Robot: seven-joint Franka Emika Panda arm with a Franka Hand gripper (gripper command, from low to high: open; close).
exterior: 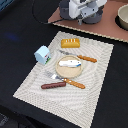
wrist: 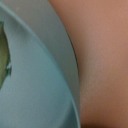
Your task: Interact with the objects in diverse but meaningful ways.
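On the woven placemat (exterior: 95,95) lie a ridged yellow-orange bread loaf (exterior: 70,42), a pale blue house-shaped carton (exterior: 43,54) and a red-brown sausage (exterior: 53,85). A silver fish (exterior: 70,63) rests on the round tan plate (exterior: 62,72). My gripper (exterior: 82,14) hangs low over the brown board (exterior: 105,30) at the back, well away from these items, and its fingers cannot be made out. A grey-blue curved rim (wrist: 40,65) over a tan surface fills the wrist view; I cannot tell whether it is the pan. No fingers show in that view.
An orange-handled knife (exterior: 86,58) lies behind the plate and an orange-handled fork (exterior: 70,81) in front of it. A beige bowl (exterior: 123,17) stands at the exterior view's far right on the board. A black cable (exterior: 40,17) runs across the dark table.
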